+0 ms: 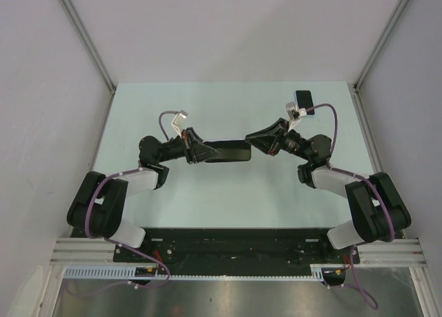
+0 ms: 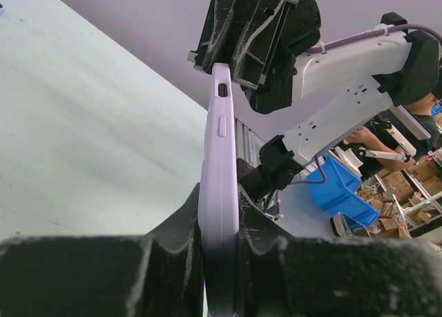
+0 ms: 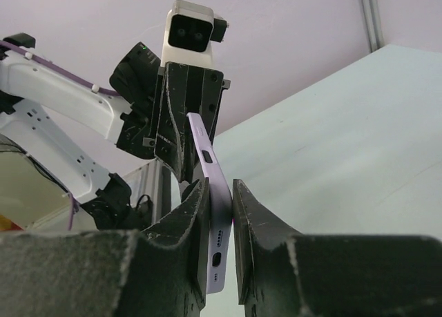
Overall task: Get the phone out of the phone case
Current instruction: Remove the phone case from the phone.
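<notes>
Plainly, the left pincer (image 2: 219,199) is pinching the near end of the lavender phone case (image 2: 218,144), a finger pressed against each broad face. The case is held between the two arms above the pale worktop (image 1: 207,110). The phone (image 1: 228,152), a dark slab from above, sits in it. At the far end the right pincer (image 3: 219,189) is clamped on the case too. Beyond the worktop's edge stands a blue bin (image 2: 338,186); its contents cannot be made out.
</notes>
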Robot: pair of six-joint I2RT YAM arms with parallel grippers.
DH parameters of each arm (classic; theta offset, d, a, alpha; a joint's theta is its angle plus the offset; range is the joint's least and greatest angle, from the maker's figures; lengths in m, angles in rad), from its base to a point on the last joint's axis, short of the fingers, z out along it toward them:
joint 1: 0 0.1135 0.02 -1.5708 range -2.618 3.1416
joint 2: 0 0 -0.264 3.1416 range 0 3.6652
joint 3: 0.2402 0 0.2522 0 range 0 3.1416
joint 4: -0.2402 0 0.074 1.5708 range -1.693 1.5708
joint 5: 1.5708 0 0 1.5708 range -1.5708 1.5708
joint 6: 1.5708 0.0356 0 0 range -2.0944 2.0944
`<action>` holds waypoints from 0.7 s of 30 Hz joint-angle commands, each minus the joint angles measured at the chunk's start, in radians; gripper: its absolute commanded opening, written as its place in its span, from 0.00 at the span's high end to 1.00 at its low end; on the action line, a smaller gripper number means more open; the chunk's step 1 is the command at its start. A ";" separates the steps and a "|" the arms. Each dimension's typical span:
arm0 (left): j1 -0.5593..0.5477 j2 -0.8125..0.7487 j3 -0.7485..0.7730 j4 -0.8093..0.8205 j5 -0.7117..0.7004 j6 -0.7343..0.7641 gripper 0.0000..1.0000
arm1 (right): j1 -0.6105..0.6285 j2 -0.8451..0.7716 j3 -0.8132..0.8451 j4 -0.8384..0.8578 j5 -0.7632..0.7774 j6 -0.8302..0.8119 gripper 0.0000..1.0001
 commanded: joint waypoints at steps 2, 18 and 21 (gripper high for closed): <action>-0.014 -0.074 0.034 0.400 0.027 -0.012 1.00 | -0.034 0.021 -0.002 0.175 0.015 0.116 0.82; -0.064 -0.152 0.028 0.400 0.104 0.058 1.00 | -0.065 0.006 -0.002 0.138 0.103 0.361 1.00; -0.075 -0.166 0.027 0.401 0.114 0.066 1.00 | -0.069 0.007 0.001 0.127 0.109 0.402 1.00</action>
